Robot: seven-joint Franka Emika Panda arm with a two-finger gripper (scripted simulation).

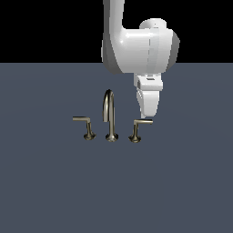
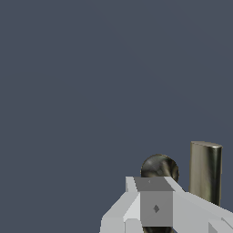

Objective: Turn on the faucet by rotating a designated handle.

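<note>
Pincer (image 1: 147,115) above handle (image 1: 139,127) bar's tip — grip state unclear, faucet (image 1: 109,116) beside.

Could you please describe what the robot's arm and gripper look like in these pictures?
The arm is smooth, glossy white with rounded, bulbous links and grey shading on its side. The gripper is white too, blocky and tapering downward. In the wrist view its fingers look pale grey and angular, one face bearing a small diamond mark. No cables or lettering show.

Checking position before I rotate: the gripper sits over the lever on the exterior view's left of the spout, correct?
Not quite. In the exterior view the gripper is at the lever on that view's right of the spout, not the left.
</note>
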